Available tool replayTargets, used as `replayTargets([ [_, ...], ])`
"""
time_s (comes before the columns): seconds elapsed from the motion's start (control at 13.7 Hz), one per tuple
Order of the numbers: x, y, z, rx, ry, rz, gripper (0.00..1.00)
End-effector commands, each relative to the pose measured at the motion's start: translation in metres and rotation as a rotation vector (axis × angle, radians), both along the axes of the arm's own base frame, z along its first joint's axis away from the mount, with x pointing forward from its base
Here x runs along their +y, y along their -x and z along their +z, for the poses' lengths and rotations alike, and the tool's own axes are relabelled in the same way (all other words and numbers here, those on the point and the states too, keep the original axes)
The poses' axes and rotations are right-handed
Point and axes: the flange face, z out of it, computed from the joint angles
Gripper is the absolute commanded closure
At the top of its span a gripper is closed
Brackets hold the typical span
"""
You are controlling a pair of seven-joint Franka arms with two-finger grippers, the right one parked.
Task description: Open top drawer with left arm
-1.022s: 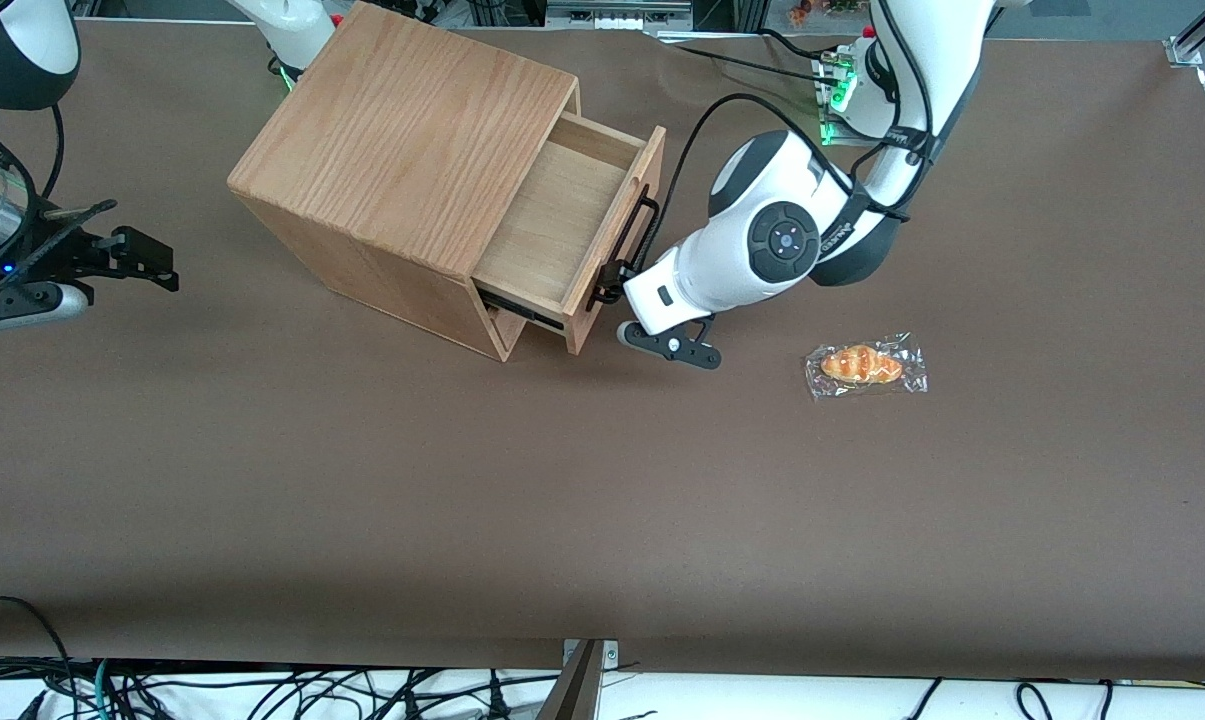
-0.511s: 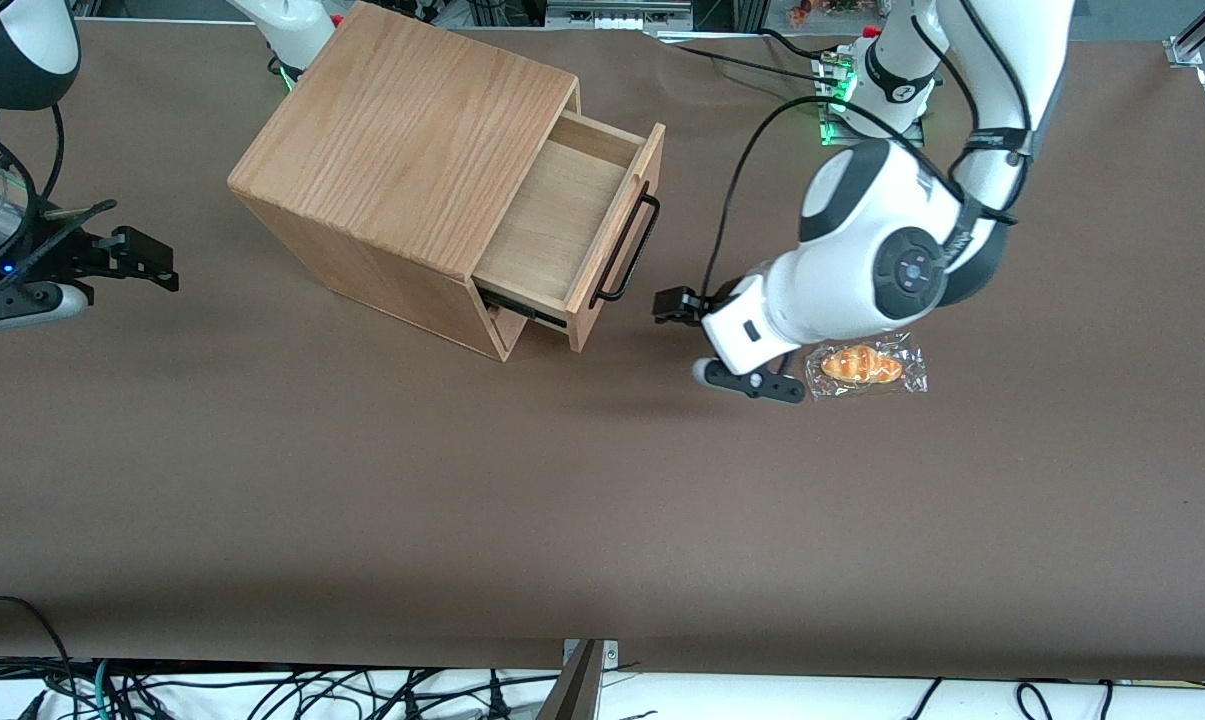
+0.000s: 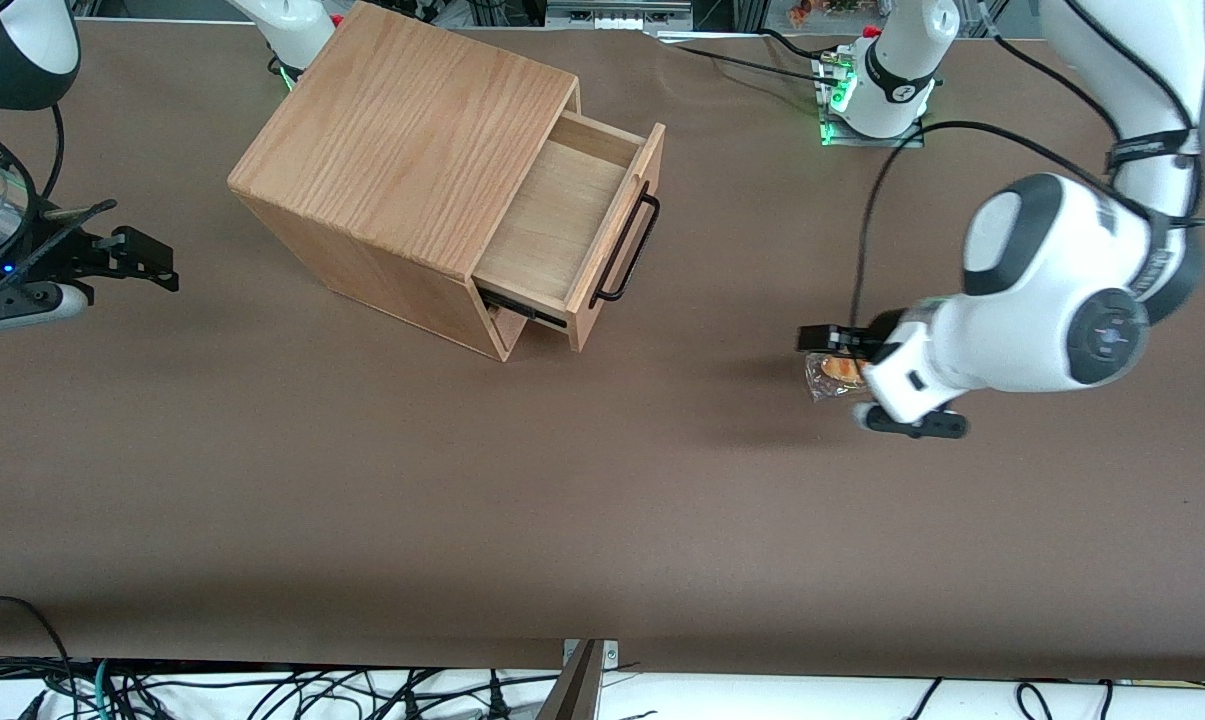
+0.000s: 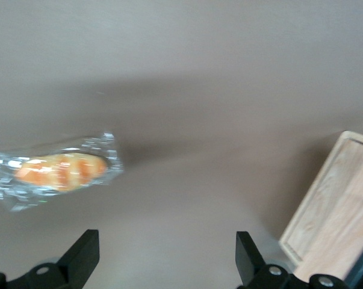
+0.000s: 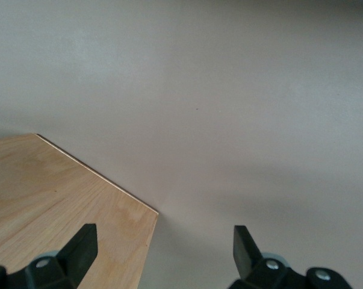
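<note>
The top drawer of the oak-grain wooden box stands pulled out, showing its pale wood inside. Its thin black bar handle is free, with nothing on it. My left arm has its gripper well away from the handle, toward the working arm's end of the table. It hovers high over the table mat at a wrapped bread roll. In the left wrist view the gripper is open, both black fingertips wide apart with only brown mat between them. A corner of the light wood shows there too.
A bread roll in clear wrap lies on the brown mat, partly covered by the gripper; the left wrist view shows the roll whole. The working arm's base stands at the table's back edge. The box top fills part of the right wrist view.
The gripper has let go of the drawer handle and swung away toward the working arm's end of the table, now over the bread roll. The drawer stays pulled out.
</note>
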Motion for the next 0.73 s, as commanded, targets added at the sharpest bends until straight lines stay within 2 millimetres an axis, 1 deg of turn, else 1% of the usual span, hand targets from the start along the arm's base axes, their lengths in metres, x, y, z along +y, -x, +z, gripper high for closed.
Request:
replayTargets([
  [0.0,0.072,-0.001,0.011,-0.02,0.007,-0.092,0.0],
  [0.15,0.113,0.004,0.028,-0.033,-0.023,-0.103,0.0],
  [0.22,0.129,0.006,0.031,-0.039,-0.045,-0.095,0.0],
  [0.29,0.135,0.013,0.046,-0.062,-0.084,-0.115,0.0],
  [0.36,0.139,0.026,0.055,-0.076,-0.163,-0.131,0.0],
  [0.44,0.143,0.038,0.071,-0.114,-0.213,-0.131,0.0],
  [0.51,0.145,0.051,0.086,-0.137,-0.242,-0.123,0.0],
  [0.66,0.144,0.071,0.124,-0.189,-0.253,-0.103,0.0],
])
